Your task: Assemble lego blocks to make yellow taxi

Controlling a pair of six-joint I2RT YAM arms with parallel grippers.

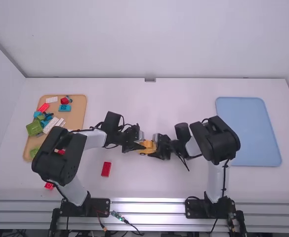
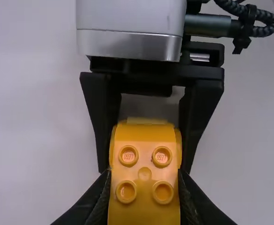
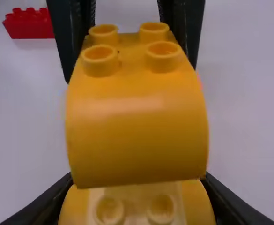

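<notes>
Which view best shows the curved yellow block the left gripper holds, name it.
The right wrist view: the curved yellow block is large there, curved side and four studs plain. The left wrist view shows the studs nearly face-on; the high view has it within a small yellow patch.

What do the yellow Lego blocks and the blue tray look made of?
The yellow Lego blocks look like glossy moulded plastic, with a soft highlight and raised round studs. The blue tray seems matte, possibly plastic, judging by its even colour.
</notes>
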